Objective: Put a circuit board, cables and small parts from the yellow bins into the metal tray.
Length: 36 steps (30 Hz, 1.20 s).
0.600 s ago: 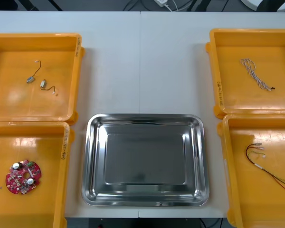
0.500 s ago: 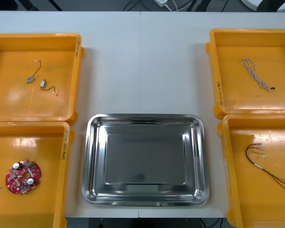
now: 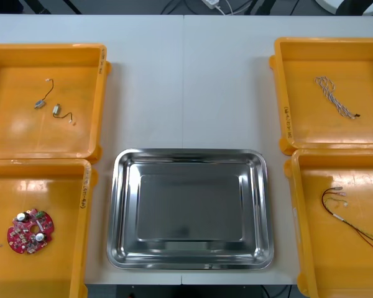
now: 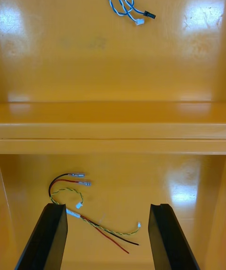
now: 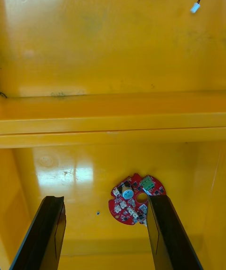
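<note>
The left arm's jaws hang released and apart over the near-left bin (image 3: 50,164), holding nothing and clear of the bin floor. The one round red circuit board (image 3: 30,231) lies flat on the floor between them, close against the tip of one. The right arm's jaws are posed the same way over the near-right bin (image 3: 336,155), apart with nothing in their grasp. A loose bundle of red, black and yellow cable (image 3: 348,214) lies on the floor between them, nearer one jaw than the other. Four yellow bins stand on the desk (image 3: 186,81), two along its left edge and two along its right. The far-left bin (image 3: 50,49) holds two small metal parts (image 3: 40,103), each trailing a thin dark wire, lying just beside each other but apart. The far-right bin (image 3: 329,42) holds one twisted blue and white cable (image 3: 336,99), stretched slantwise across its floor. One metal tray (image 3: 189,154) sits between the two near bins by the desk's near edge, bare and shiny inside. In each wrist view the two bin walls, side by side, cross beyond the jaws, with the far bin's contents past them.
</note>
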Tool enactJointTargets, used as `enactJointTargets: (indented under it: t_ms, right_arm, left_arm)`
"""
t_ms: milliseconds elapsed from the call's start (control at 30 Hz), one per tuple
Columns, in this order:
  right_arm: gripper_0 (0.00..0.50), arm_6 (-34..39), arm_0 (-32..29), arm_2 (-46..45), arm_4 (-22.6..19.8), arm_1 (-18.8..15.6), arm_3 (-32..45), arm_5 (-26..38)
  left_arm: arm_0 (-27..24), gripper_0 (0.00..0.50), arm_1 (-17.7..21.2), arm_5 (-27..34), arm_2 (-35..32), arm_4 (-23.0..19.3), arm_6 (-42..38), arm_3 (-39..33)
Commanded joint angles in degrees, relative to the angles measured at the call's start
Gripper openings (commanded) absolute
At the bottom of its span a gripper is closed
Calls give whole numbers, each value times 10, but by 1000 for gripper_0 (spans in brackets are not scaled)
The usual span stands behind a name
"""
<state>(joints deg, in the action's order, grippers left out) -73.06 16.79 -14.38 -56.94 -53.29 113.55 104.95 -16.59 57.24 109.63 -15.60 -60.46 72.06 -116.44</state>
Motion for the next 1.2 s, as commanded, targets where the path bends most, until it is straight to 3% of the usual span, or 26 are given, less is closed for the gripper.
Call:
enactJointTargets:
  t_ms: [33, 1200]
  right_arm:
    - [500, 27, -4, -19, 0, -10, 14, 0]
    - [500, 27, -4, -19, 0, -10, 14, 0]
  left_arm:
    - [7, 500, 22, 1, -18, -5, 48, -14]
    - [7, 500, 22, 1, -18, -5, 48, -14]
